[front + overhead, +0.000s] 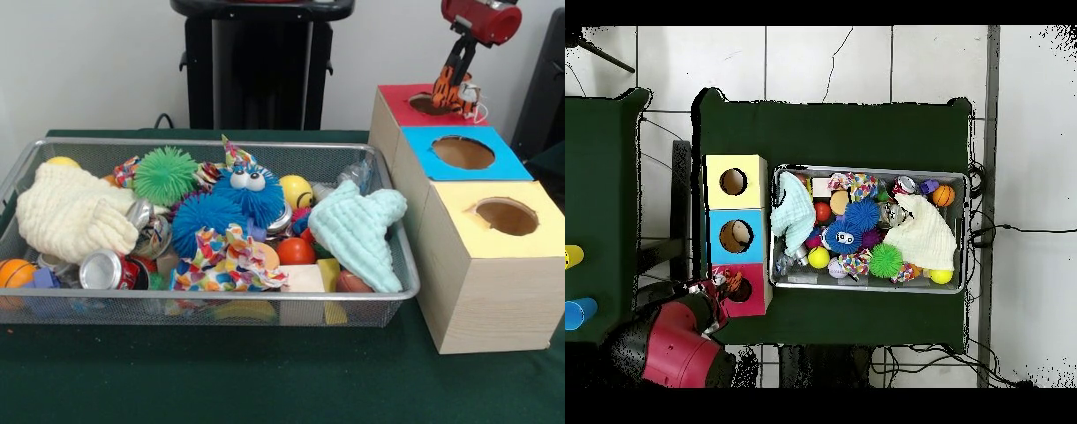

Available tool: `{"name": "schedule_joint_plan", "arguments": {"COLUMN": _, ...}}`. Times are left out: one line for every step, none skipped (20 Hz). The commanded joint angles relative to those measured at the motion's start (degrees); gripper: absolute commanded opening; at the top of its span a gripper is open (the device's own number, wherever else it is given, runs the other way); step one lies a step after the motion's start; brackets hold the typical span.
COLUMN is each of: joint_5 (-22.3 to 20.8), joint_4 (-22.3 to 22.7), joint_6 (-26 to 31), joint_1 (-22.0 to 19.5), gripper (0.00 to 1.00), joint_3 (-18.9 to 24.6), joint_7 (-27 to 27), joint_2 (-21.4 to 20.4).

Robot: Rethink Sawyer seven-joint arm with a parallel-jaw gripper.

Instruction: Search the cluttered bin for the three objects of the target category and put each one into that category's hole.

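My gripper (461, 87) hangs from the red arm at the top right, shut on the orange black-striped tiger (452, 81). It holds the tiger right over the red-surrounded hole (425, 105) of the far wooden box. In the overhead view the gripper (725, 287) and the tiger (732, 279) sit at the red hole (741, 291). The silver wire-mesh bin (221, 297) stands to the left, full of clutter, and shows in the overhead view (865, 168). I see no brown monkey and no yellow duck among the clutter.
The bin holds a fuzzy blue ball with googly eyes (252, 190), a green spiky ball (165, 174), a yellow ball (296, 189), cream (71, 212) and mint (357, 230) cloths, and cans (106, 269). The blue-hole box (463, 152) and the yellow-hole box (506, 215) stand nearer the camera.
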Motion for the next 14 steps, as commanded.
{"name": "schedule_joint_plan", "arguments": {"joint_5": 2.7, "joint_4": 4.4, "joint_6": -3.7, "joint_1": 0.4, "gripper": 0.00, "joint_3": 8.7, "joint_7": 15.2, "joint_2": -0.2}}
{"name": "schedule_joint_plan", "arguments": {"joint_5": 2.9, "joint_4": 5.0, "joint_6": -4.3, "joint_1": 0.4, "gripper": 0.00, "joint_3": 9.0, "joint_7": 15.1, "joint_2": -0.4}}
{"name": "schedule_joint_plan", "arguments": {"joint_5": 3.1, "joint_4": 5.2, "joint_6": -4.7, "joint_1": 0.4, "gripper": 0.00, "joint_3": 9.2, "joint_7": 15.0, "joint_2": -0.5}}
{"name": "schedule_joint_plan", "arguments": {"joint_5": 3.1, "joint_4": 5.1, "joint_6": -4.8, "joint_1": 0.4, "gripper": 0.00, "joint_3": 9.3, "joint_7": 15.3, "joint_2": -0.2}}
{"name": "schedule_joint_plan", "arguments": {"joint_5": 3.2, "joint_4": 5.1, "joint_6": -4.8, "joint_1": 0.4, "gripper": 0.00, "joint_3": 9.3, "joint_7": 15.4, "joint_2": -0.2}}
{"name": "schedule_joint_plan", "arguments": {"joint_5": 3.2, "joint_4": 4.9, "joint_6": -4.8, "joint_1": 0.5, "gripper": 0.00, "joint_3": 9.3, "joint_7": 15.6, "joint_2": 0.1}}
{"name": "schedule_joint_plan", "arguments": {"joint_5": 3.0, "joint_4": 4.7, "joint_6": -4.5, "joint_1": 0.7, "gripper": 0.00, "joint_3": 9.0, "joint_7": 15.7, "joint_2": 0.3}}
{"name": "schedule_joint_plan", "arguments": {"joint_5": 2.8, "joint_4": 4.5, "joint_6": -4.2, "joint_1": 0.7, "gripper": 0.00, "joint_3": 8.8, "joint_7": 15.8, "joint_2": 0.4}}
{"name": "schedule_joint_plan", "arguments": {"joint_5": 2.6, "joint_4": 4.4, "joint_6": -4.1, "joint_1": 0.7, "gripper": 0.00, "joint_3": 8.6, "joint_7": 15.7, "joint_2": 0.5}}
{"name": "schedule_joint_plan", "arguments": {"joint_5": 2.5, "joint_4": 4.7, "joint_6": -4.3, "joint_1": 0.6, "gripper": 0.00, "joint_3": 8.8, "joint_7": 15.4, "joint_2": 0.3}}
{"name": "schedule_joint_plan", "arguments": {"joint_5": 2.5, "joint_4": 4.9, "joint_6": -4.3, "joint_1": 0.6, "gripper": 0.00, "joint_3": 8.8, "joint_7": 15.2, "joint_2": 0.2}}
{"name": "schedule_joint_plan", "arguments": {"joint_5": 2.4, "joint_4": 5.2, "joint_6": -4.4, "joint_1": 0.5, "gripper": 0.00, "joint_3": 8.8, "joint_7": 15.0, "joint_2": 0.0}}
{"name": "schedule_joint_plan", "arguments": {"joint_5": 2.2, "joint_4": 5.2, "joint_6": -4.2, "joint_1": 0.7, "gripper": 0.00, "joint_3": 8.5, "joint_7": 15.0, "joint_2": 0.1}}
{"name": "schedule_joint_plan", "arguments": {"joint_5": 2.1, "joint_4": 5.7, "joint_6": -4.3, "joint_1": 0.6, "gripper": 0.00, "joint_3": 8.5, "joint_7": 14.6, "joint_2": -0.2}}
